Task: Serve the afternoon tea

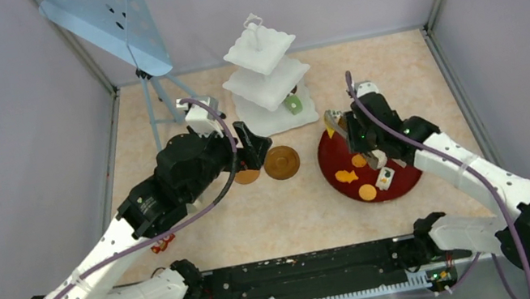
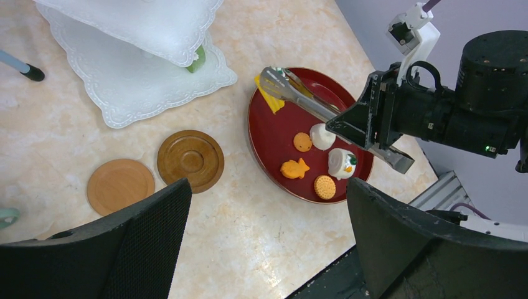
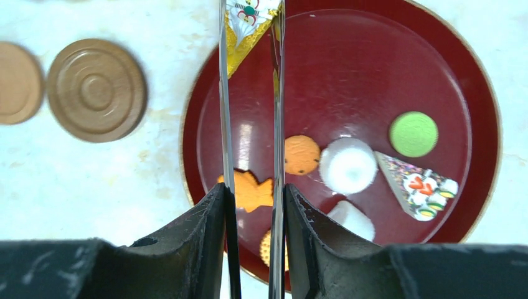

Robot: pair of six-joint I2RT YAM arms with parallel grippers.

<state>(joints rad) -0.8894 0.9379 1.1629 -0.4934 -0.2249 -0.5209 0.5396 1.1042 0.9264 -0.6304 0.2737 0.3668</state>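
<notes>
Right gripper (image 3: 254, 198) clamped on tongs (image 3: 222, 93), whose tips pinch the yellow wedge (image 3: 244, 28) at top centre, by the tray (image 3: 373, 56) rim; fish (image 3: 250, 192) lower centre; left gripper (image 2: 268, 187) spread.

Counter (image 1: 274, 222): pale marbled top, both arm bases at its near edge
Tiered stand (image 1: 265, 75): white, three levels, upright at the far middle
Green round (image 1: 293, 103): on the stand's lowest level, right side
Dark coaster (image 1: 281, 162): wooden, just in front of the stand
Light coaster (image 1: 247, 175): just beside the dark one, partly hidden under the left tool (image 1: 260, 150)
Tray (image 1: 332, 161): dark red, round, right of the coasters
Orange fish (image 1: 346, 176): on the tray, left side
Orange disc (image 1: 367, 191): near the tray's front rim
White piece (image 1: 384, 178): beside the disc
Right tool (image 1: 352, 132): above the tray's far part
Tongs (image 1: 334, 121): metal, jutting from the right tool toward the stand
Blue panel (image 1: 111, 20): perforated, tilted, far left corner
</notes>
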